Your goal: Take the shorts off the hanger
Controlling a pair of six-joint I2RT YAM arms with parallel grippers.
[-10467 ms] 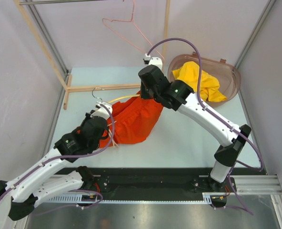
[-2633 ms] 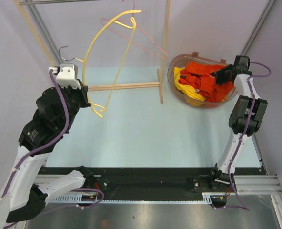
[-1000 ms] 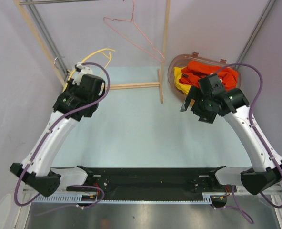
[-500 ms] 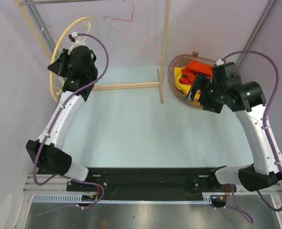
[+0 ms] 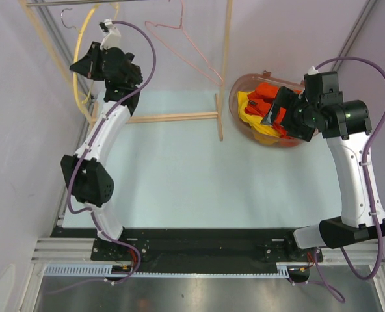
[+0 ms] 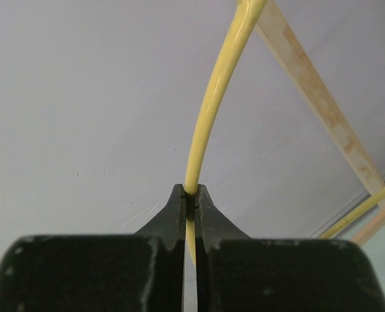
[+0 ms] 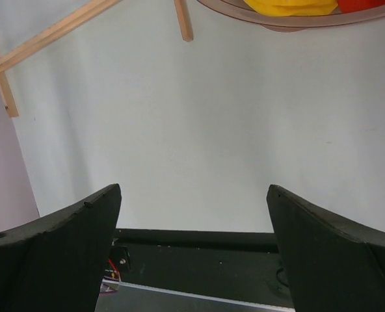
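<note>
The left end effector [image 6: 191, 195] is pinched tight on the yellow hanger [image 6: 212, 97], raised at the far-left corner of the bench [image 5: 192, 169]. The right end effector [image 7: 194, 190] gapes wide, holding nothing, beside the basket [image 5: 243, 82] at the far-right corner. Both pairs lie in that basket, the orange-red shorts [image 5: 272, 97] touching the yellow shorts [image 5: 250, 112].

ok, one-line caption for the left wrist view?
Left gripper shut on the yellow hanger, wooden rack behind it.
</note>
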